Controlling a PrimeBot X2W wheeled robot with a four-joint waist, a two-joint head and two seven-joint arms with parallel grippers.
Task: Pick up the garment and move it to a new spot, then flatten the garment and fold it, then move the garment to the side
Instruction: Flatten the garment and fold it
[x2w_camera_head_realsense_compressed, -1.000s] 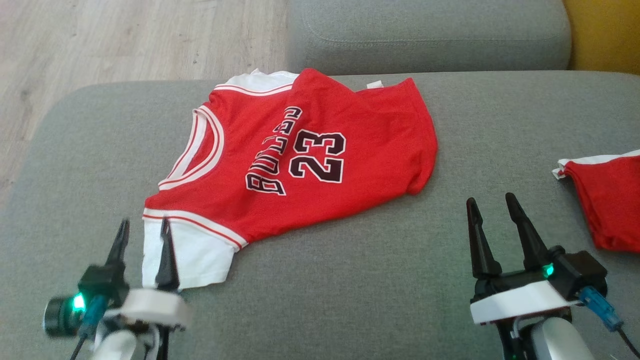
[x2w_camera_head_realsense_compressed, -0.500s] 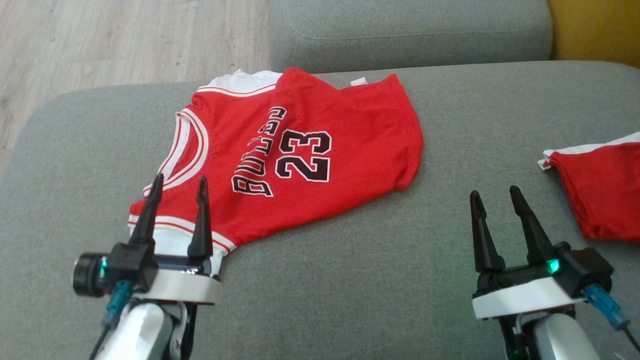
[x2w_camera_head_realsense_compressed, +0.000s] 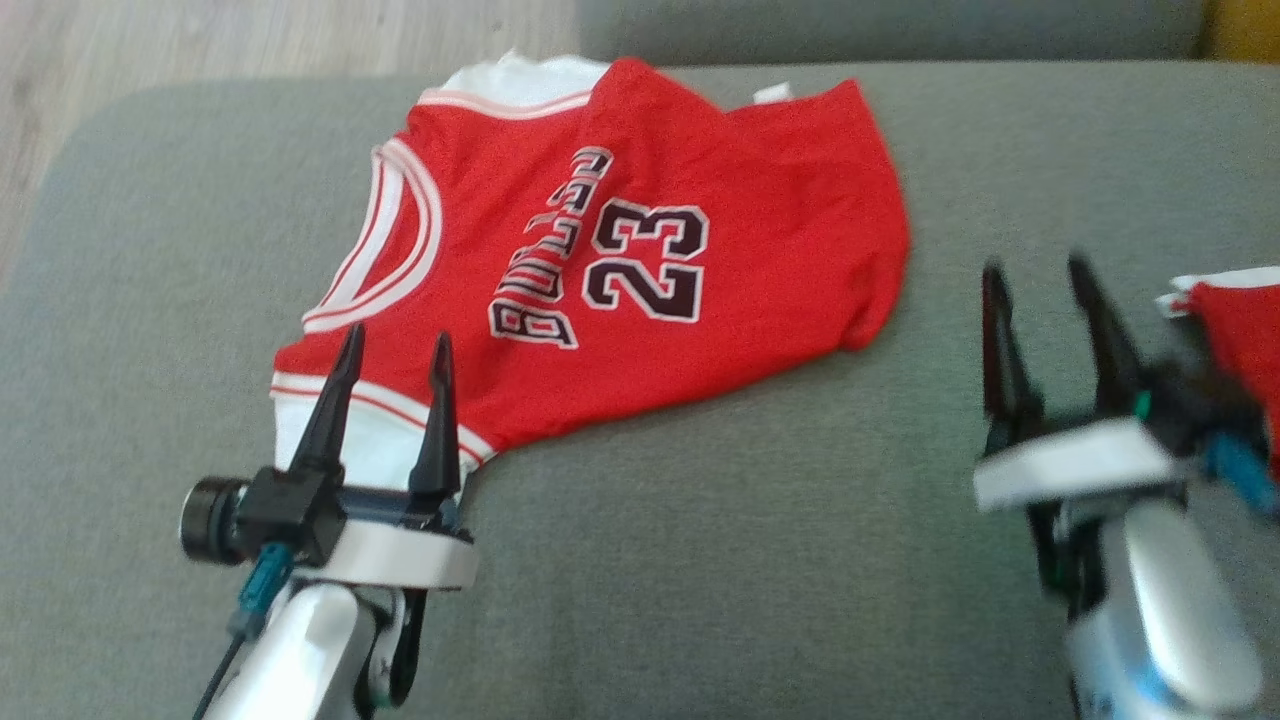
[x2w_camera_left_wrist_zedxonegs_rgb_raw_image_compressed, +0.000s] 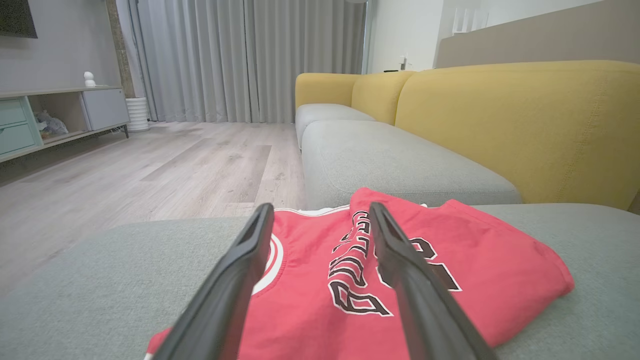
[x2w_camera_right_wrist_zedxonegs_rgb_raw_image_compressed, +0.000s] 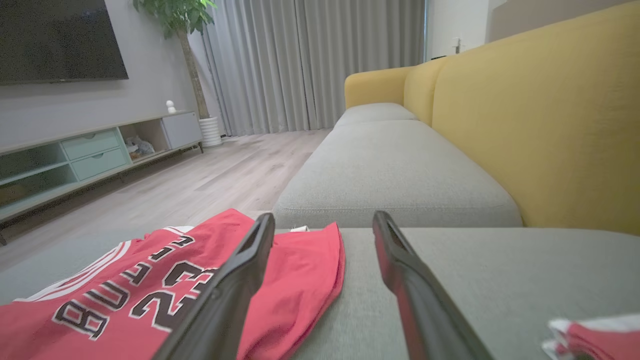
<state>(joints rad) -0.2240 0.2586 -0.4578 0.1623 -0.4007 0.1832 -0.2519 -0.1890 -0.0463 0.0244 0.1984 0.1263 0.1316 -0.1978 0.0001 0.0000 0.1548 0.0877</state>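
Observation:
The garment (x2w_camera_head_realsense_compressed: 640, 250) is a red jersey with white sleeves and "23" on it, lying spread on the grey sofa cushion (x2w_camera_head_realsense_compressed: 700, 560). My left gripper (x2w_camera_head_realsense_compressed: 397, 336) hovers open over its near white sleeve, nothing between the fingers. In the left wrist view the left gripper (x2w_camera_left_wrist_zedxonegs_rgb_raw_image_compressed: 321, 210) points across the garment (x2w_camera_left_wrist_zedxonegs_rgb_raw_image_compressed: 320, 280). My right gripper (x2w_camera_head_realsense_compressed: 1035, 266) stands open over bare cushion to the right of the garment's hem, holding nothing. The right wrist view has the garment (x2w_camera_right_wrist_zedxonegs_rgb_raw_image_compressed: 150, 285) at lower left of the right gripper (x2w_camera_right_wrist_zedxonegs_rgb_raw_image_compressed: 325, 217).
Another red and white cloth (x2w_camera_head_realsense_compressed: 1240, 320) lies at the right edge, close beside my right gripper, and shows again as a folded edge (x2w_camera_right_wrist_zedxonegs_rgb_raw_image_compressed: 595, 335). A second grey cushion (x2w_camera_left_wrist_zedxonegs_rgb_raw_image_compressed: 390, 160) and the yellow backrest (x2w_camera_left_wrist_zedxonegs_rgb_raw_image_compressed: 525, 130) lie beyond. Wooden floor (x2w_camera_left_wrist_zedxonegs_rgb_raw_image_compressed: 150, 170) borders the cushion's left side.
The head camera has tilted, shifting the whole picture. My left gripper came up from the sleeve's near edge to over the sleeve. My right gripper has moved forward, level with the garment's hem.

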